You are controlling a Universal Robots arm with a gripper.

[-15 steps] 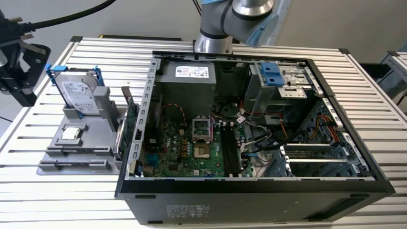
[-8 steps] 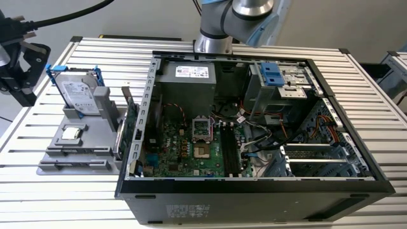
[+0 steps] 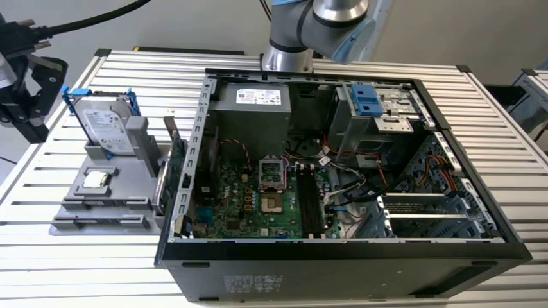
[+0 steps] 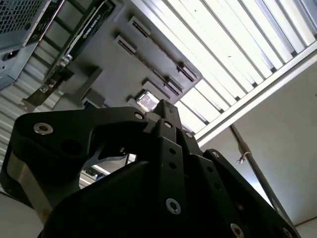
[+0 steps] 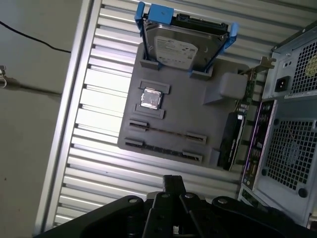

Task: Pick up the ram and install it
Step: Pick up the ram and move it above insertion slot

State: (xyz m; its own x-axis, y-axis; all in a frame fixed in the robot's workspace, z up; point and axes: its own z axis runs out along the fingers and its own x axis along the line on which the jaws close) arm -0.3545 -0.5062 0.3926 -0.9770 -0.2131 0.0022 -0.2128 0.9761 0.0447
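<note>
We're right at the start here: the ram (image 5: 163, 150) is sitting edge-on in the gray tray (image 5: 198, 114) on the bench (image 3: 154, 70), at 9 o'clock from the open case (image 3: 342, 253) in the exterior view and at 6 o'clock from the drive (image 3: 107, 125). As we're judging it, pickup and install are both remaining, and the board's slots (image 3: 310, 199) are looking bare. The pincer (image 5: 173, 181) is hovering off the tray's 9 o'clock side, clear of the ram; it is standing closed. The ram's long axis is running 9 to 3 in the exterior view, level with the tray, while the slots are running 12 to 6.
</note>
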